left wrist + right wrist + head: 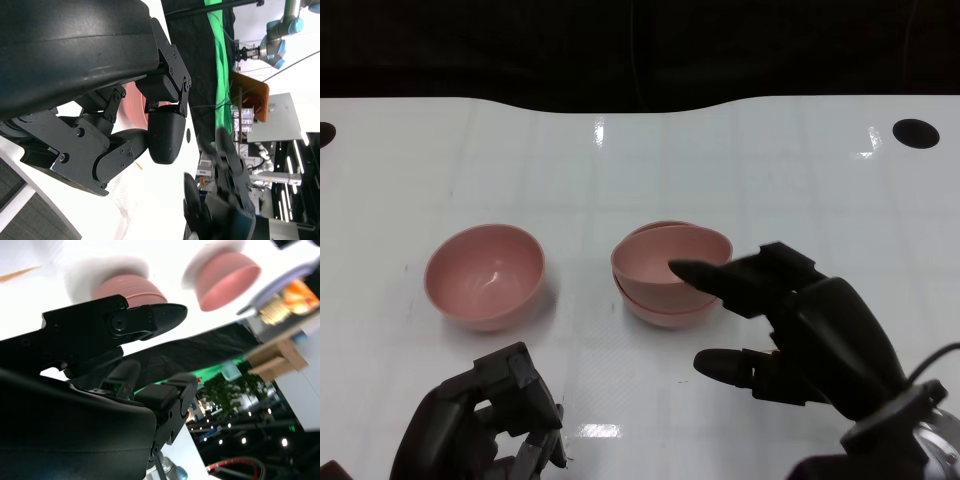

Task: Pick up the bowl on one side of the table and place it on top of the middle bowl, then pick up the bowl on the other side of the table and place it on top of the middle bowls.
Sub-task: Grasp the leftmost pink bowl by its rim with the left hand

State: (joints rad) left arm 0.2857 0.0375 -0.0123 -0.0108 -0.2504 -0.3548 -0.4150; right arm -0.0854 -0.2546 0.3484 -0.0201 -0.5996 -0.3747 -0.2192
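Counter (pixel 620 170): white, glossy surface; a dark round hole (pixel 916 133) sits near its far right corner.
Middle bowl (pixel 665 308): pink, upright, at the counter's centre; its lower wall shows beneath the bowl nested in it, and a strip of its far rim behind.
Stacked bowl (pixel 665 262): pink, seated inside the middle bowl and slightly tilted, so its rim does not lie parallel to the rim below.
Side bowl (pixel 485 274): pink, upright, alone on the robot's left portion of the counter, well apart from the stack.
Right hand (pixel 790 320): just beside the stack on its near right side; fingers spread wide and extended toward the bowls, holding nothing. The upper fingertip (pixel 682 270) overlaps the stacked bowl's rim in the head view; whether it makes contact cannot be told. The lower finger (pixel 725 365) hangs over bare counter.
Left hand (pixel 485 420): at the near edge, short of the side bowl and apart from it; fingers curled inward, nothing visible in them.
Right wrist view: both pink shapes appear blurred beyond the extended fingers.
Left wrist view: a sliver of pink bowl shows behind the curled fingers (pixel 165 132); the right hand appears beyond, out of focus.
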